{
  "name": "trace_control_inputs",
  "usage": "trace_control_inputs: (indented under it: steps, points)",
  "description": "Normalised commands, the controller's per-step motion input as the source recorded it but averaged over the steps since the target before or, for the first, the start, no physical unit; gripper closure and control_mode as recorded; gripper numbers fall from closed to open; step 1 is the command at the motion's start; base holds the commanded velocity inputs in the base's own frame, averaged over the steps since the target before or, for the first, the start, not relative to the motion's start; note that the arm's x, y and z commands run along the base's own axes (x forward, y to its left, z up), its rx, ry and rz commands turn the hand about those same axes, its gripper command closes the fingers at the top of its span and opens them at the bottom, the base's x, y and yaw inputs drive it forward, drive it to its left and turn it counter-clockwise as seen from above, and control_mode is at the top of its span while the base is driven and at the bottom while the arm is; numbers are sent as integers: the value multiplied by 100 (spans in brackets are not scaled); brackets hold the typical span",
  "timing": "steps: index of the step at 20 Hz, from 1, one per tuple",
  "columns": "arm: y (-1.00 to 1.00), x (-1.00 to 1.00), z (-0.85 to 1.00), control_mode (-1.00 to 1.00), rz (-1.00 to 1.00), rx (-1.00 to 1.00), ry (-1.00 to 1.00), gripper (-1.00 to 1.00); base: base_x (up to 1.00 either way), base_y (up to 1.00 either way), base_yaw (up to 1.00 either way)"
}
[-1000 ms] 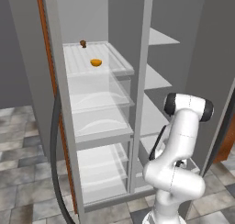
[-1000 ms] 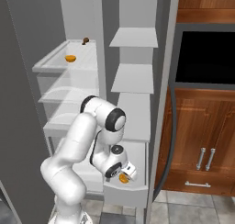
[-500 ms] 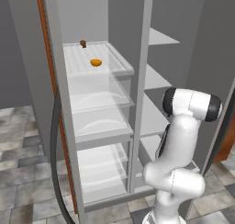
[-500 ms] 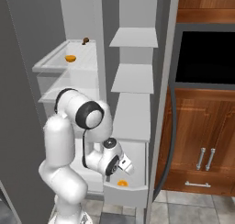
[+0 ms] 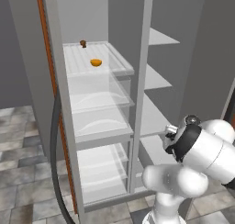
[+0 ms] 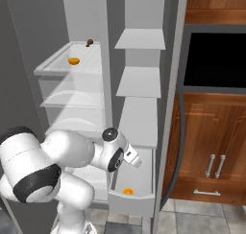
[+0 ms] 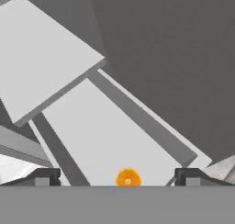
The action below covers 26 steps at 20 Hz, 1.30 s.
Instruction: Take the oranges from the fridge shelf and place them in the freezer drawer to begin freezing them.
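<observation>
One of the oranges (image 5: 96, 62) (image 6: 73, 61) lies on the white ribbed fridge shelf (image 5: 75, 67) (image 6: 50, 65) at the top left. Another orange (image 6: 128, 191) (image 7: 128, 178) rests on the floor of the pulled-out freezer drawer (image 6: 132, 202) at the bottom of the right column. My gripper (image 6: 139, 162) (image 7: 118, 177) hangs above that drawer, open. Its fingertips (image 7: 43, 177) stand wide apart with the orange lying free below, between them.
A small dark brown knobby object (image 5: 83, 43) (image 6: 90, 42) sits at the back of the fridge shelf. Clear bins (image 5: 98, 99) stack under the shelf. Plain grey shelves (image 6: 139, 82) fill the right column. A wooden cabinet (image 6: 211, 146) stands to the right.
The hand has let the orange go into the drawer and risen away from it. The jaws have spread wider, and the arm has swung back toward the base.
</observation>
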Motion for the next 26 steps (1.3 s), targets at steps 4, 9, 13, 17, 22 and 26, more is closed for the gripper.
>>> trace_control_inputs:
  steps: [4, 9, 13, 17, 22, 26]
  points:
    - [47, -36, 100, -100, 0, -4, -20, -100, 0, 0, 0]
    - [57, -46, 100, -100, 3, -10, -22, -100, 0, 0, 0]
    - [48, -65, 100, -100, 2, -10, -11, -100, 0, 0, 0]
    - [69, -59, 100, -100, 17, -7, -2, -100, 0, 0, 0]
    - [89, -31, 100, -100, 28, -14, 0, -100, 0, 0, 0]
    - [89, -4, 66, -100, 25, -13, 11, -100, 0, 0, 0]
